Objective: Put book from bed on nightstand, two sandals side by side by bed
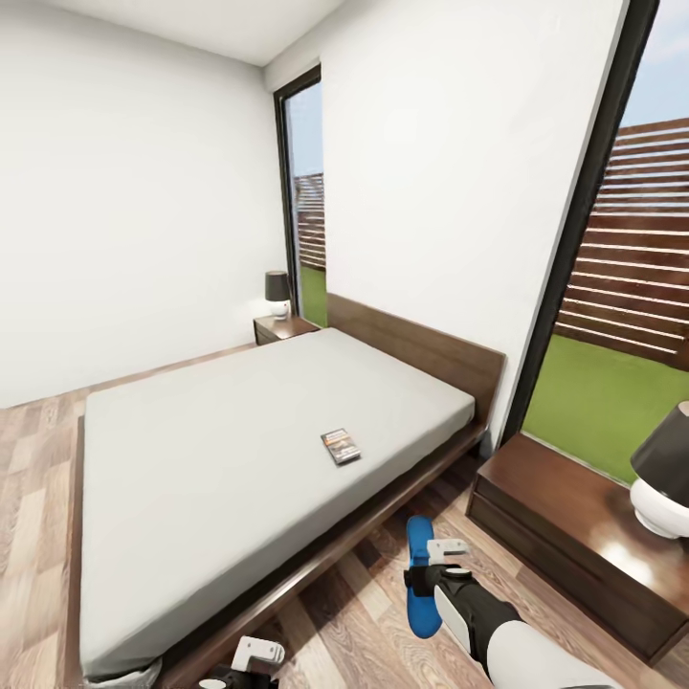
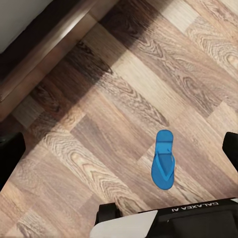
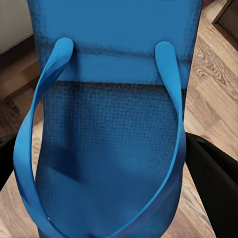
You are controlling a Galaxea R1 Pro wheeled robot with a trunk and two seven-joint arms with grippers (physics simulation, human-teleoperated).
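One blue sandal (image 1: 419, 574) is pinched in the right end effector (image 1: 433, 566), lower centre, over the floor strip (image 1: 383, 612) between bed (image 1: 239, 440) and nightstand (image 1: 574, 536). The second sandal (image 2: 162, 159) lies flat on open planks; the left end effector (image 1: 244, 665) is spread, with "GALAXEA AI" legible on it.

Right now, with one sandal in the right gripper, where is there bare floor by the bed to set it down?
Bare planks run between the bed frame and the near nightstand, under the held sandal in the right gripper. The other sandal lies alone on open floor, with room beside it. The nightstand top is partly taken by a lamp.
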